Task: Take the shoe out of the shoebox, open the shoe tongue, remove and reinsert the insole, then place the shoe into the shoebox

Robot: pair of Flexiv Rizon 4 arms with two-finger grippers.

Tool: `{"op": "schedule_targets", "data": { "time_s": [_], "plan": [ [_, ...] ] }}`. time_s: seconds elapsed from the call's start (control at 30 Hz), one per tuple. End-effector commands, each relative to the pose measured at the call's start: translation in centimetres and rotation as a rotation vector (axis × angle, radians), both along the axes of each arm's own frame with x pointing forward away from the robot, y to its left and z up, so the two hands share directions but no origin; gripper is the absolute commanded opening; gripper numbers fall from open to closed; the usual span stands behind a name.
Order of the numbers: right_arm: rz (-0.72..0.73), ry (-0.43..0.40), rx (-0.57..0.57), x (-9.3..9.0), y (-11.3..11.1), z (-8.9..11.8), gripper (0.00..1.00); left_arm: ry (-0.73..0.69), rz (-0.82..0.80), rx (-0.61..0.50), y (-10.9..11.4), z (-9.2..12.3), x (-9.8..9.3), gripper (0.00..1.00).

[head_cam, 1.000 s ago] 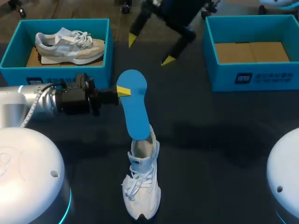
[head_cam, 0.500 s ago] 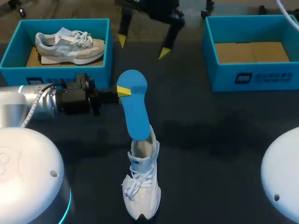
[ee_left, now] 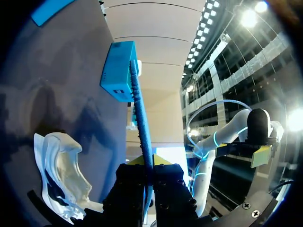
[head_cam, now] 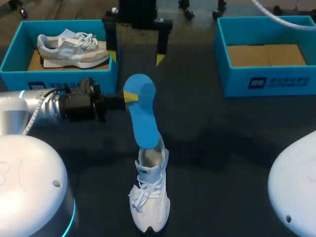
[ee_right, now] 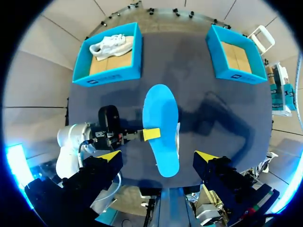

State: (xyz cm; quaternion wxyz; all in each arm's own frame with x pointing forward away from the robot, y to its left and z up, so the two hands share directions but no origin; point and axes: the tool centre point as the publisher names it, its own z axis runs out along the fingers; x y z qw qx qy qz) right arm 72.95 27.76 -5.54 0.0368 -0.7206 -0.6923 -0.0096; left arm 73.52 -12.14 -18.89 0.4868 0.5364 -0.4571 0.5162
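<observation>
A blue insole is held flat high over the table, its near end well above a white shoe that lies on the dark table. My left gripper is shut on the insole's far part from the left. In the left wrist view the insole runs edge-on between that gripper's fingers, with the shoe beside it. My right gripper hangs open high above the back of the table, holding nothing. Its wrist view looks down on the insole from between its spread tips.
A blue shoebox at the back left holds a second grey-white shoe. Another blue shoebox at the back right shows only its cardboard floor. Both boxes appear in the right wrist view.
My right gripper has swung leftward along the back of the table and turned so its fingers point straight down. The left gripper, insole and shoe have stayed put.
</observation>
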Motion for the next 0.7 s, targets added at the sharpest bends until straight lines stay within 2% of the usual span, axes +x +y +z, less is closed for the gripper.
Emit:
{"op": "schedule_targets", "data": {
  "time_s": [0.03,0.3,0.43,0.7],
  "plan": [
    [0.005,0.009,-0.154,0.0,1.0,-0.4,1.0,0.0,0.002,0.003,0.0,0.1,-0.1,0.0],
    [0.037,-0.036,-0.188,-0.6,2.0,-1.4,1.0,0.0,0.002,0.003,0.0,0.1,-0.1,0.0],
    [0.036,-0.025,-0.211,-0.7,2.8,-2.2,1.0,0.0,0.002,0.003,0.0,0.1,-0.1,0.0],
    [0.018,-0.026,-0.173,-1.0,2.7,-2.7,1.0,0.0,0.002,0.003,0.0,0.1,-0.1,0.0]
  ]
}}
